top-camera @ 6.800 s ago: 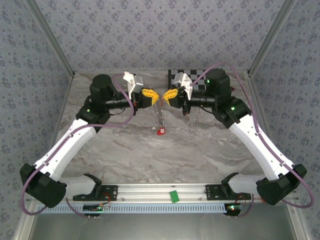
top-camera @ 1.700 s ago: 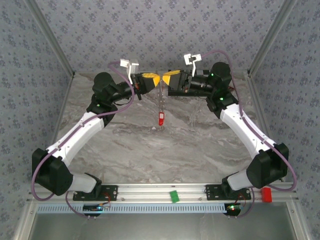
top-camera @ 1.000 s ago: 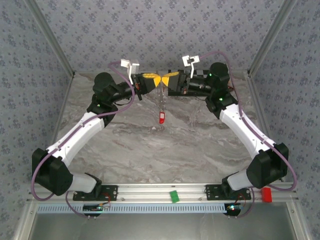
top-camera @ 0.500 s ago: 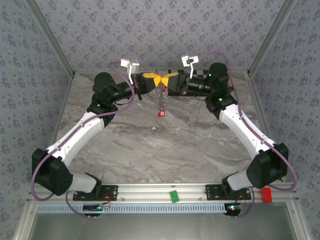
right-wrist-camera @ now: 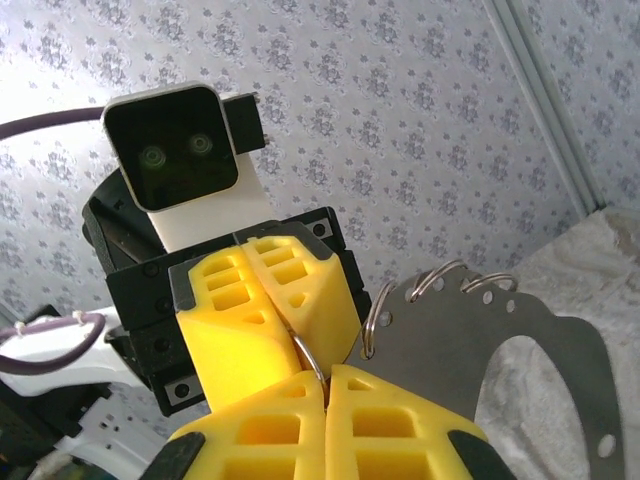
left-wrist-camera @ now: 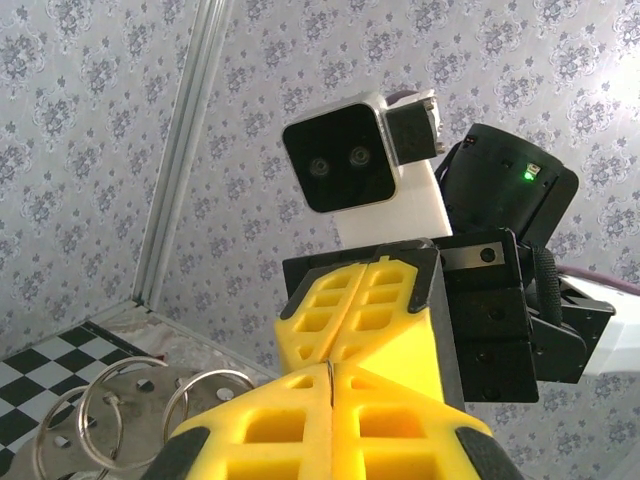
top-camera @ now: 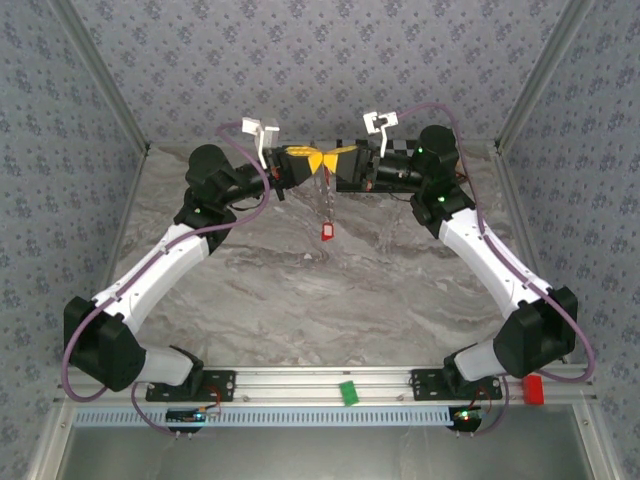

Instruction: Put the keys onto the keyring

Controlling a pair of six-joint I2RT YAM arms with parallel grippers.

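I see my left gripper point(top-camera: 312, 161) and right gripper point(top-camera: 331, 159) meeting tip to tip, both clenched on the keyring point(right-wrist-camera: 306, 357). One red key point(top-camera: 326, 231) dangles beneath them, above the table point(top-camera: 400, 290).

On my screen the jaws of the left gripper point(top-camera: 317, 162) and the right gripper point(top-camera: 328, 160) read bright yellow against black housings. The key point(top-camera: 326, 231) has a red head, and the keyring point(right-wrist-camera: 305, 352) is silver wire. My table point(top-camera: 300, 300) is grey marble with paler veins. The walls point(top-camera: 320, 60) are lavender-grey with a darker floral print. The cables point(right-wrist-camera: 40, 330) are purple and the checkerboard point(left-wrist-camera: 40, 370) is black and white. I also see a green block point(top-camera: 348, 392) and a red block point(top-camera: 533, 388).
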